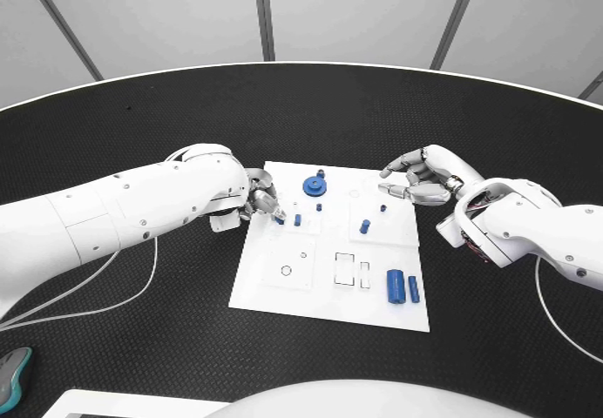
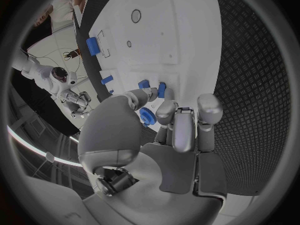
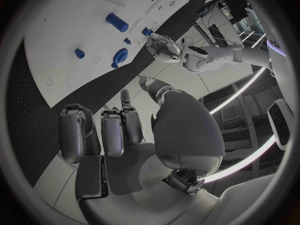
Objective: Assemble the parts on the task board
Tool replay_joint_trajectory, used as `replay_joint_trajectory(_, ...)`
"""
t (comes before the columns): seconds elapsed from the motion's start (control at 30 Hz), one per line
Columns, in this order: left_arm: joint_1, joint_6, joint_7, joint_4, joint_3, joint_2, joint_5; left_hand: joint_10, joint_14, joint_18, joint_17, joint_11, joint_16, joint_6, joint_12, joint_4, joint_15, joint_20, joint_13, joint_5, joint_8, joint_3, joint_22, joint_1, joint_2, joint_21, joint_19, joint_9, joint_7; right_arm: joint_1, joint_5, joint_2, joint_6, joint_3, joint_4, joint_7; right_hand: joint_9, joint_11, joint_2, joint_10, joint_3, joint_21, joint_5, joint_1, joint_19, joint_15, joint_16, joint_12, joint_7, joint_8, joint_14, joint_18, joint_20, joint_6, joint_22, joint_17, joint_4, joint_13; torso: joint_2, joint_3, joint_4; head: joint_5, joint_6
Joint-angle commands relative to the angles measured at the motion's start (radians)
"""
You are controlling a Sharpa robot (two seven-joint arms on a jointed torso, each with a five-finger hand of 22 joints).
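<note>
- Two silver hands sit at the far corners of the white task board [image 1: 329, 279], which lies in the middle of the black table [image 1: 151, 131].
- From the head view, the left hand [image 1: 258, 202] looks to touch a small blue peg [image 1: 279, 219]; whether it grips the peg cannot be told.
- The right hand [image 1: 417, 181] has its fingers curled, holding nothing.
- The left wrist view shows the round blue gear [image 2: 147, 116] just beside the fingertips [image 2: 161, 91].
- Two blue cylinders [image 1: 403, 286] lie side by side at the board's near right corner.
</note>
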Motion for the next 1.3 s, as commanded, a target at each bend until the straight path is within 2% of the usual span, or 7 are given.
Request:
replay_joint_trajectory(0.03, 0.0, 0.001, -0.001, -0.001, 0.0, 0.0, 0.0, 0.005, 0.038, -0.004, 0.001, -0.001, 0.001, 0.004, 0.007, -0.124, -0.009, -0.001, 0.001, 0.003, 0.003, 0.13, 0.0, -0.001, 0.007, 0.005, 0.005, 0.001, -0.009, 0.0, 0.0, 0.0, 0.0, 0.0, 0.0, 0.0, -0.001, -0.007, 0.002, 0.003, 0.001, -0.004, 0.006, -0.001, 0.039, -0.005, -0.002, -0.002, -0.001, 0.007, 0.074, 0.017, -0.007, -0.009, 0.117, 0.131, 0.004, 0.114, 0.0, 0.0, -0.0001, 0.0, -0.001)
replay_joint_trajectory(0.53, -0.001, 0.024, -0.009, -0.003, -0.001, 0.006, 0.0, 0.011, 0.038, -0.006, 0.001, -0.002, 0.002, 0.005, 0.013, -0.127, -0.01, -0.001, 0.011, 0.006, 0.007, 0.133, 0.01, -0.005, 0.003, 0.01, 0.01, 0.001, -0.01, 0.0, 0.0, -0.002, 0.001, 0.0, 0.001, -0.001, -0.001, -0.007, 0.002, 0.003, 0.001, -0.004, 0.006, -0.001, 0.039, -0.005, -0.002, -0.002, -0.001, 0.007, 0.074, 0.017, -0.007, -0.009, 0.117, 0.131, 0.004, 0.114, -0.001, -0.0002, -0.0002, -0.001, -0.003)
replay_joint_trajectory(0.9, -0.001, 0.025, -0.014, -0.024, -0.004, 0.019, 0.0, 0.033, 0.039, -0.01, 0.002, -0.006, 0.002, 0.016, 0.034, -0.125, -0.012, -0.003, 0.041, 0.01, 0.02, 0.128, 0.03, -0.023, -0.007, 0.019, 0.021, 0.002, -0.016, 0.0, 0.0, -0.003, 0.0, 0.0, 0.004, -0.002, -0.001, -0.007, 0.002, 0.003, 0.001, -0.004, 0.006, -0.001, 0.039, -0.005, -0.002, -0.002, -0.001, 0.007, 0.074, 0.017, -0.007, -0.009, 0.117, 0.131, 0.004, 0.114, 0.001, -0.0002, -0.0012, -0.002, -0.004)
replay_joint_trajectory(1.3, -0.001, 0.031, -0.02, -0.036, -0.004, 0.035, 0.0, 0.035, 0.039, -0.01, 0.002, -0.007, 0.002, 0.017, 0.036, -0.123, -0.012, -0.003, 0.044, 0.009, 0.022, 0.127, 0.03, -0.025, -0.006, 0.019, 0.021, 0.002, -0.017, 0.0, 0.0, -0.004, 0.001, 0.0, 0.006, -0.002, -0.001, -0.007, 0.002, 0.003, 0.001, -0.004, 0.006, -0.001, 0.039, -0.005, -0.002, -0.002, -0.001, 0.007, 0.074, 0.017, -0.007, -0.009, 0.117, 0.131, 0.004, 0.114, 0.0, 0.0001, -0.0007, -0.005, -0.007)
